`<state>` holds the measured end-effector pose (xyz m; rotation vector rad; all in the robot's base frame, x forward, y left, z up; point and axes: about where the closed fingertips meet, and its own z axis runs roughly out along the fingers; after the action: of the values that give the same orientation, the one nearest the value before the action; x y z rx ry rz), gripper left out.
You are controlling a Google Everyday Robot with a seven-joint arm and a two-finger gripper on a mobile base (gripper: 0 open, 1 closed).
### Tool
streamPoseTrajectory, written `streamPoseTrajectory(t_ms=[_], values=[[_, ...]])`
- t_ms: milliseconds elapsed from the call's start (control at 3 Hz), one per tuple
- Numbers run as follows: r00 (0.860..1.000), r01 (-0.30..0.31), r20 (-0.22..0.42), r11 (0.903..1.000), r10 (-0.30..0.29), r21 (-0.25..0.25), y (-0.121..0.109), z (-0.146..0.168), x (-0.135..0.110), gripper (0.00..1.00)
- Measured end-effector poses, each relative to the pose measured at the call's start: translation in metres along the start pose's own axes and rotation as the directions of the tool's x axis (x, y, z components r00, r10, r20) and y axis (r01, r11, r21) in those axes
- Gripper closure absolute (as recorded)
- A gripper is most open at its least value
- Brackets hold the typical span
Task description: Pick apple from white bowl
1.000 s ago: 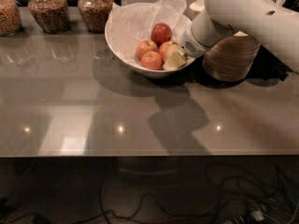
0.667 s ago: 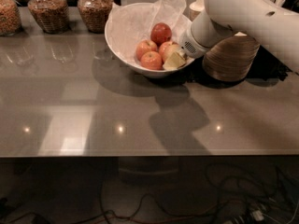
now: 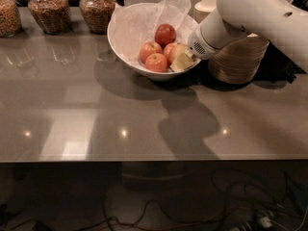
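The white bowl (image 3: 126,37), lined with crinkled white tissue paper, stands at the back middle of the grey table. It holds a dark red apple (image 3: 165,34), two smaller orange-red apples (image 3: 150,50) (image 3: 156,62), and the larger pale red-orange apple (image 3: 176,50) at the right side. My gripper (image 3: 181,61) reaches in over the bowl's right rim from the white arm (image 3: 250,13) and sits right against the pale apple, partly hiding its lower right side.
Three glass jars of dry food (image 3: 45,13) (image 3: 97,6) (image 3: 7,16) stand along the back left. A stack of round brown dishes sits right of the bowl under the arm, with stacked beige bowls (image 3: 208,1) behind. Cables lie on the floor below the front edge.
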<state>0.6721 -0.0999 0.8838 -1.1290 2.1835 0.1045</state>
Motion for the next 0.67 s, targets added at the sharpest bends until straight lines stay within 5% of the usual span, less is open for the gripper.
streamPoseTrajectory(t_ms=[667], values=[[0.993,0.025,0.118,0.9995,-0.027,0.017,-0.011,-0.031,-0.024,1.0]])
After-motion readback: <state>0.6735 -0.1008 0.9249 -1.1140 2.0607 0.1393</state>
